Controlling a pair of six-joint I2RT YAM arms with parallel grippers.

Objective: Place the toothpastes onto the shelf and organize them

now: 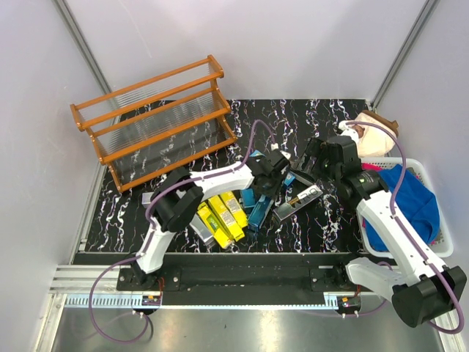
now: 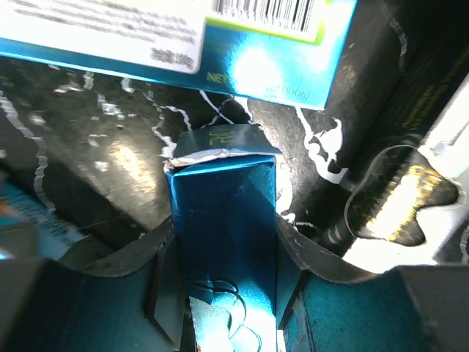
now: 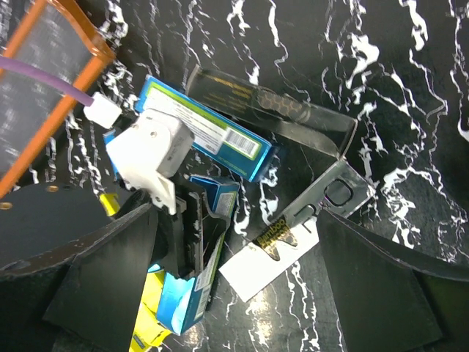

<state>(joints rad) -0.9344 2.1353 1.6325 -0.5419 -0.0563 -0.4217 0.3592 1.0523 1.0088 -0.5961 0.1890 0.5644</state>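
The orange-brown shelf [image 1: 154, 121] stands at the back left, with no carton showing on it. The toothpastes lie in a loose pile mid-table: yellow cartons [image 1: 220, 216], blue ones [image 1: 256, 209] and a silver-and-white one [image 1: 297, 202]. My left gripper [image 1: 261, 189] is down in the pile. In its wrist view the jaws press on both sides of a shiny blue carton [image 2: 223, 220], and a barcoded teal carton [image 2: 146, 37] lies just beyond. My right gripper [image 3: 242, 293] hangs open above the silver-and-white carton [image 3: 293, 246], touching nothing.
A white basket [image 1: 442, 242] holding a blue cloth [image 1: 410, 198] sits at the right edge, beside the right arm. A black carton [image 3: 271, 103] lies behind the teal one [image 3: 205, 136]. Grey walls close in the back and sides.
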